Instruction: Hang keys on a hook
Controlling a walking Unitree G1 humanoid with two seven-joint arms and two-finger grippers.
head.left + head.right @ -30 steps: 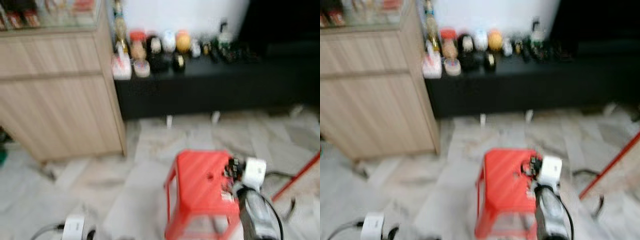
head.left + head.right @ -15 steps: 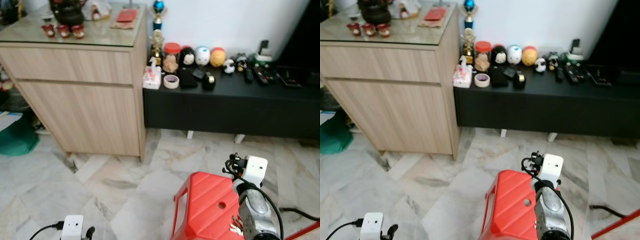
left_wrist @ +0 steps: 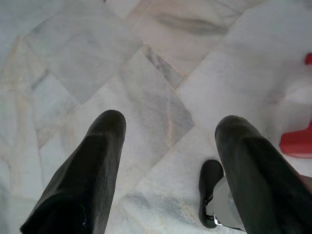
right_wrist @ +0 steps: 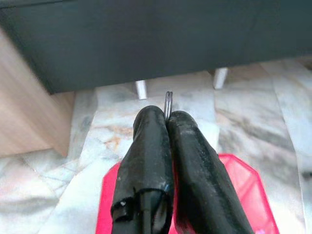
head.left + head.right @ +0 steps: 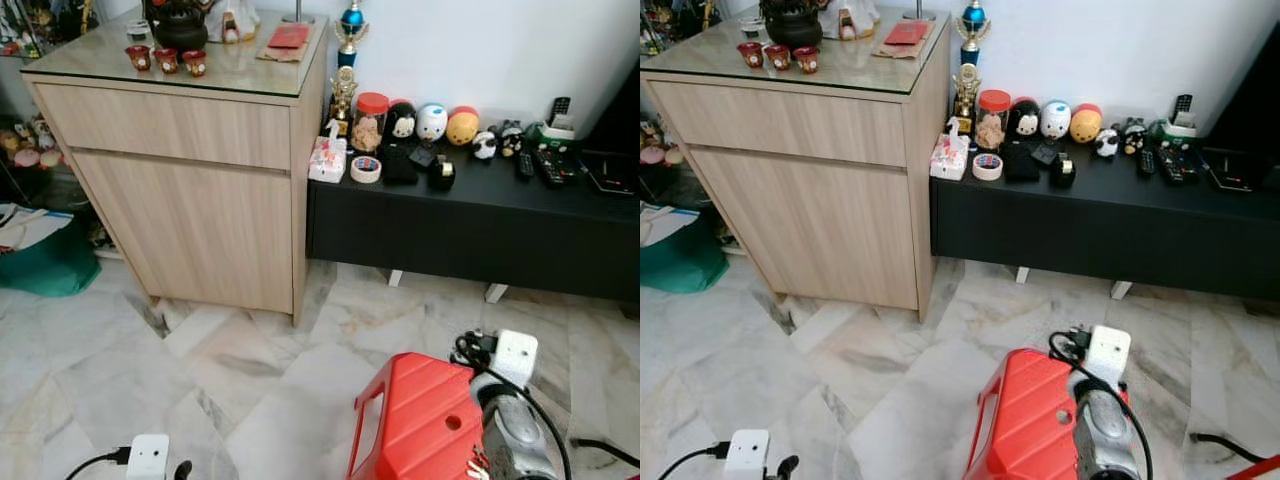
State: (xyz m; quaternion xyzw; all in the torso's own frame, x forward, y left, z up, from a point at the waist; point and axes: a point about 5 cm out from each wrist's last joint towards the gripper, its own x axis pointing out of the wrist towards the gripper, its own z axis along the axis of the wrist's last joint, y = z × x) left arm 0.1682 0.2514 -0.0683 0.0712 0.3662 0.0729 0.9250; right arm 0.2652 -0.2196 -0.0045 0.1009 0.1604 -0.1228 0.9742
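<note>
- The right claw [image 4: 167, 117] has its two black fingers [image 4: 146, 146] pressed tight together, with a thin metal key ring [image 4: 168, 103] pinched between the tips.
- A bit of the ring sticks out just past the fingertips. The rest of the keys is hidden, so I cannot tell how many keys there are.
- The right claw is held over a red stool [image 5: 420, 425]. It points at the floor in front of the long black cabinet [image 5: 470, 225].
- In the head views the right arm [image 5: 1102, 440] is low on the right side, above the stool, with a white box on its wrist.
- The left claw [image 3: 170, 131] has its two fingers far apart and holds nothing. It hangs low over the marble floor [image 3: 97, 58].
- A wooden cupboard [image 5: 190, 190] stands on the left, just beside the black cabinet.
- On the cupboard's glass top sit little red cups [image 5: 165, 58] and a dark teapot [image 5: 182, 20].
- On the black cabinet stand small toy figures [image 5: 432, 122], a jar with a red lid [image 5: 370, 120], a roll of tape [image 5: 365, 169] and some remotes [image 5: 548, 165].
- A green bag [image 5: 45, 265] lies on the floor to the left of the cupboard.
</note>
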